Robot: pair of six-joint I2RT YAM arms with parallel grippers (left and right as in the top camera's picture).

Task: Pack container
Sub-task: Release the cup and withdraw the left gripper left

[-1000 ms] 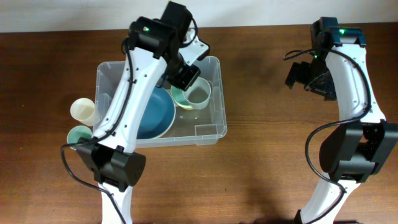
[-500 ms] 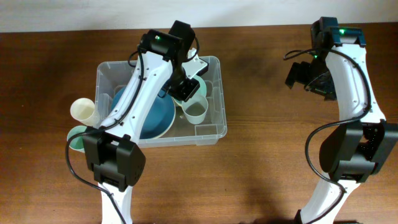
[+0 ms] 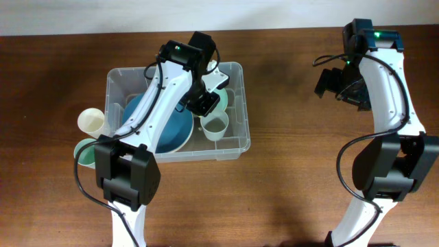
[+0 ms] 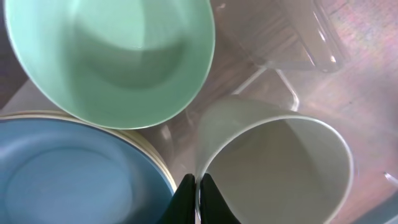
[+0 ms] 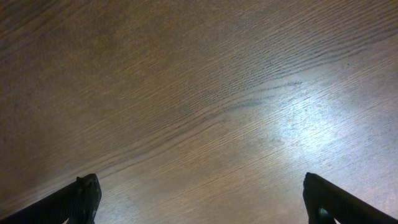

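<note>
Item: pale cup [image 4: 273, 168], inside container [image 3: 236, 145], rim pinched by left pincer [image 4: 197, 200]. Handling: seat base flat beside green bowl [image 4: 112, 56] before release. Right pincer [image 5: 202, 196]: spread, well right of container.

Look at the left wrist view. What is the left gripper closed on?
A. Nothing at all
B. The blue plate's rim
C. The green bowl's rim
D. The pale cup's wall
D: the left gripper pinches the thin wall of the cup, which sits in the container next to the plate and the bowl.
</note>
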